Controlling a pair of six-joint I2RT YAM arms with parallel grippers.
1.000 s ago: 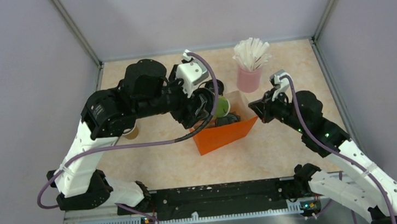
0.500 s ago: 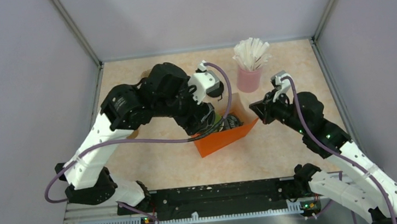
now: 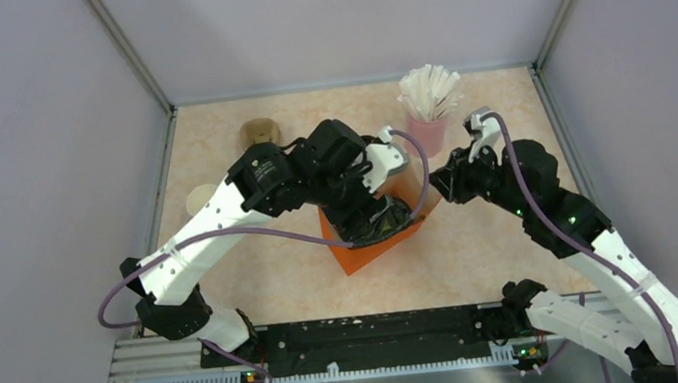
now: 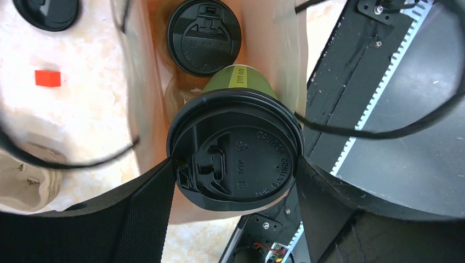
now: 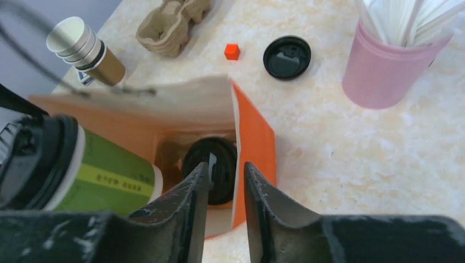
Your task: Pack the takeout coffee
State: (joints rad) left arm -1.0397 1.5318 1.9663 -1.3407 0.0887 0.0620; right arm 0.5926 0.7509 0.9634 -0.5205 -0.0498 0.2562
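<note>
The takeout coffee point(image 4: 236, 156), a green paper cup with a black lid, hangs tilted in the mouth of the orange bag point(image 3: 364, 250). My left gripper point(image 4: 236, 164) is shut on it, one finger on each side of the lid. From the right wrist the cup's green side point(image 5: 104, 170) shows at the left, inside the bag's rim. A second lidded cup point(image 4: 204, 35) stands deeper in the bag. My right gripper point(image 5: 226, 164) is open a little, above the bag's right wall point(image 5: 255, 137), and holds nothing.
A pink cup of white straws point(image 3: 428, 127) stands behind the bag. A loose black lid point(image 5: 287, 56), a small red cube point(image 5: 232, 51), a pulp cup carrier point(image 5: 173, 24) and a stack of lidless cups point(image 5: 82, 46) lie on the table to the bag's left and rear.
The left arm lowered the lidded cup into the bag's mouth. The right gripper's jaws parted from shut and drew slightly back from the bag's edge.
</note>
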